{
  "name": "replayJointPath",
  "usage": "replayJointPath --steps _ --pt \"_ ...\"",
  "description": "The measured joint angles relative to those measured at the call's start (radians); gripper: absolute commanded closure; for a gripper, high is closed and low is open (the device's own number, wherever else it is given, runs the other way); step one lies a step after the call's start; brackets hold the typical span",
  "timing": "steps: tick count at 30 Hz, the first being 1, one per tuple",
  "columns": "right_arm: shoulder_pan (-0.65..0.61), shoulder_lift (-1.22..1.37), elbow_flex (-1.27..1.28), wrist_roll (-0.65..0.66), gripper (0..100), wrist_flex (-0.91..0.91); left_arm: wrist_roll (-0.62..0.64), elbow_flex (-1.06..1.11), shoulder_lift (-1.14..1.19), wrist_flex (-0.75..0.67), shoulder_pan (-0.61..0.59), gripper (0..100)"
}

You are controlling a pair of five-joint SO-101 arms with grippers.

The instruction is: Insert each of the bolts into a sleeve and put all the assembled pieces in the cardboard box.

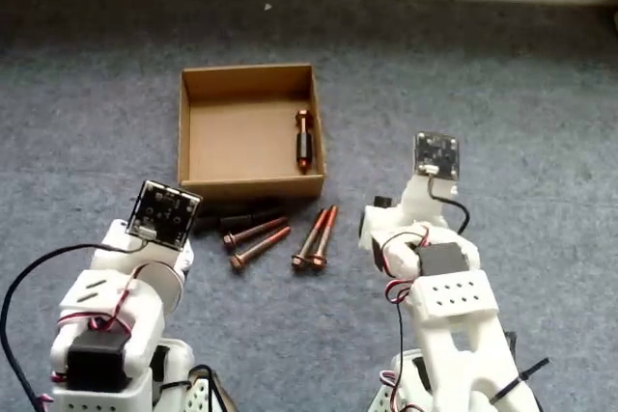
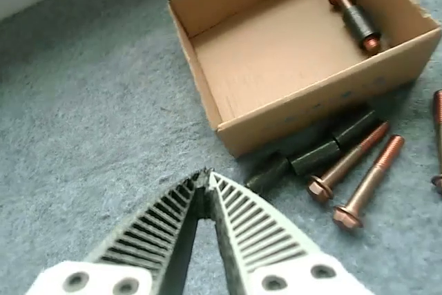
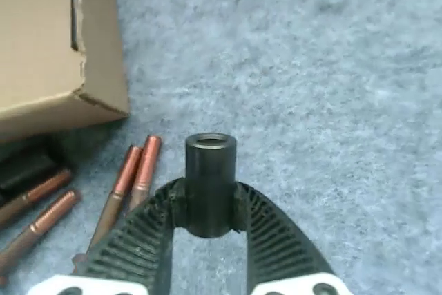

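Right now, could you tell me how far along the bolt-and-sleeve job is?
Done: one assembled piece lies in the cardboard box. In hand: the right claw grips a black sleeve with no bolt in it yet; the left claw is shut on nothing. Left: four loose bolts on the carpet and the dark sleeves by the box front need joining and boxing.

The high view looks down from behind both arms (image 1: pixel 439 306). The wrist views sit close behind the left end effector (image 2: pixel 205 183) and right end effector (image 3: pixel 207 198). All three share the cardboard box (image 1: pixel 251 183) and bolts (image 1: pixel 259 232).
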Motion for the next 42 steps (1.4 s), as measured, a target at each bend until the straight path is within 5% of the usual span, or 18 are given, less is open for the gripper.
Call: replayJointPath --steps 10,23,42 --pt "0.206 0.0 0.009 -0.121 99.3 -0.135 0.034 -0.387 0.667 0.071 0.267 76" --pt "0.322 0.0 0.011 -0.14 99.3 -0.172 0.302 -0.664 1.275 -0.049 0.534 76" --pt "0.328 0.0 0.011 -0.14 99.3 -0.172 0.374 -1.005 1.903 -0.15 0.655 81"
